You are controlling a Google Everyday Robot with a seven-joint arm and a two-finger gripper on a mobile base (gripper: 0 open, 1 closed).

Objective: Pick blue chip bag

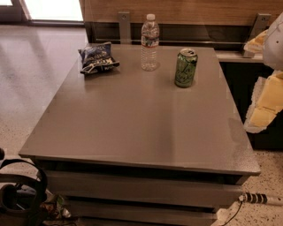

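Observation:
The blue chip bag [97, 58] is a small crinkled navy bag with white lettering. It lies at the far left corner of the grey table [132, 128]. My gripper [265, 103] shows as a pale white and yellowish shape at the right edge of the view. It hangs beyond the table's right side, far from the bag and holding nothing that I can see.
A clear water bottle [150, 42] stands at the far middle of the table, right of the bag. A green soda can [185, 67] stands right of the bottle. A wood-panelled wall [177, 11] runs behind the table. A black headset-like object lies at the lower left.

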